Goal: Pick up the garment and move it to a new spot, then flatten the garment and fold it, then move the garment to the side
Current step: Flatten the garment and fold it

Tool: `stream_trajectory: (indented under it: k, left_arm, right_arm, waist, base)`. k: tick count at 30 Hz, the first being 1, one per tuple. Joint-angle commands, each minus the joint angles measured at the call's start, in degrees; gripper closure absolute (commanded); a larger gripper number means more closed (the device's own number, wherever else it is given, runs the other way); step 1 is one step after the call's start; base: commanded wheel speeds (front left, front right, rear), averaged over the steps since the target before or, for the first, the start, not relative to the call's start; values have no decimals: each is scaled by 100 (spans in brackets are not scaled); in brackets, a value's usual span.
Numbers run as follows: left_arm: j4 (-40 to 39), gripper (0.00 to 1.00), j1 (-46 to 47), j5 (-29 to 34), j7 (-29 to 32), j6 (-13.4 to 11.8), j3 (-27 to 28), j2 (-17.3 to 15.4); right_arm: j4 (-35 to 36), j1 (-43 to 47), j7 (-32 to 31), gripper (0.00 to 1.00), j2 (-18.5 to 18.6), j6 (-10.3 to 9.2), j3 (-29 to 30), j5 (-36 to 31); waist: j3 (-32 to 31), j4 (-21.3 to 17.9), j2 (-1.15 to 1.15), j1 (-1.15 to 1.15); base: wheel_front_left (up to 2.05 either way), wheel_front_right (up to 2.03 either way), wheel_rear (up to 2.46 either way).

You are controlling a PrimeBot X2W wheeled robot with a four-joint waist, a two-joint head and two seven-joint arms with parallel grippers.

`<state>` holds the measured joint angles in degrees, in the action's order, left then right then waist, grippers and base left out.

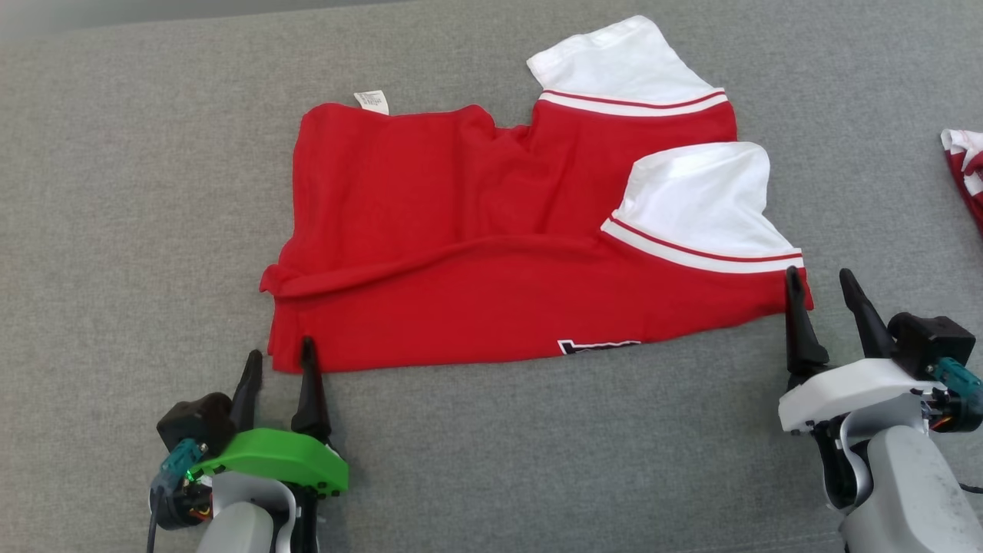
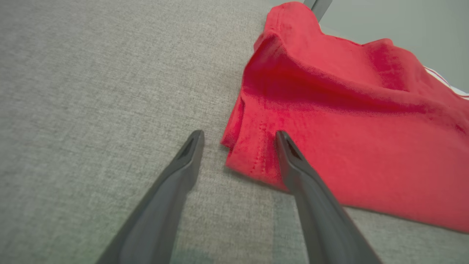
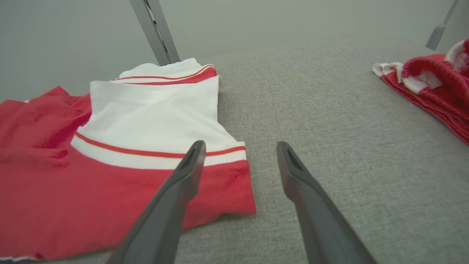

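The red shirt [image 1: 461, 230] with white sleeves lies folded on the gray cloth [image 1: 115, 230]. The left gripper [image 1: 280, 349] is wide open at one near corner. The right gripper [image 1: 819, 273] is wide open at the other. Both hold nothing.

two garments (spread garment [image 1: 461, 253], bunched garment [image 1: 969, 173]), two grippers (left gripper [image 1: 280, 349], right gripper [image 1: 819, 274]), one grey surface [image 1: 115, 230].

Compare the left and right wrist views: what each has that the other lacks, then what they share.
Left wrist view: the open left gripper straddling a hemmed corner of the red garment. Right wrist view: the open right gripper beside the white sleeves with striped trim, plus a second red-and-white garment. Shared: the red garment on the grey fabric surface.
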<state>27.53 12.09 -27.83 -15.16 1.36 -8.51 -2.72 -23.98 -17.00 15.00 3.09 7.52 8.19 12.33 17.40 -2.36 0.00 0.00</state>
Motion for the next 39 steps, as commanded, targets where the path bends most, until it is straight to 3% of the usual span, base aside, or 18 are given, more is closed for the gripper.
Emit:
stream_trajectory:
  k: [1, 9, 10, 12, 13, 14, 15, 22, 33, 39]
  left_arm:
    - [98, 0, 66, 49, 10, -48, 3, -37]
    - [955, 0, 215, -16, 59, -117, -163, -33]
    - [1105, 0, 220, -47, 78, -102, -232, -30]
    - [1426, 2, 260, 12, 99, -66, -413, -13]
    - [1649, 28, 267, -99, 125, -41, -498, -7]
    - [1749, 52, 288, -162, 135, -26, -530, -1]
    - [1895, 100, 348, -206, 138, 16, -630, 6]
    - [2146, 100, 528, -463, 163, 189, -963, 53]
    - [271, 100, 495, -122, 5, 186, -30, -41]
    - [-72, 100, -96, -100, 5, 105, 75, -39]
  right_arm:
    - [-61, 53, 25, 0, 17, -7, -15, -106]
    - [-730, -211, 25, 0, -1, -7, -11, -379]
    - [-814, -247, 26, 7, -1, -7, -35, -373]
    - [-1008, -305, 14, 71, -7, -7, -96, -316]
    - [-1119, -330, 11, 100, -6, -6, -125, -291]
    - [-1187, -338, 11, 100, -9, -6, -138, -262]
    - [-1298, -356, 7, 100, -14, -7, -148, -210]
    - [-1430, -441, 5, 100, -11, -9, -120, 24]
    - [-331, -485, 18, 100, 105, -8, -173, 482]
    - [50, 172, 19, 100, 244, -9, -34, 772]
  waist:
    - [24, -14, 0, 0]
    - [77, -14, 0, 0]
    - [78, -6, 0, 0]
    - [81, 12, 0, 0]
    - [77, 21, 0, 0]
    - [73, 27, 0, 0]
    - [67, 36, 0, 0]
    - [28, 89, 0, 0]
    - [-473, 126, 0, 0]
    - [-969, 133, 0, 0]
  base:
    - [0, 0, 0]
    - [0, 0, 0]
    - [0, 0, 0]
    - [0, 0, 0]
    - [0, 0, 0]
    - [0, 0, 0]
    - [0, 0, 0]
    - [0, 0, 0]
    - [0, 0, 0]
    - [0, 0, 0]
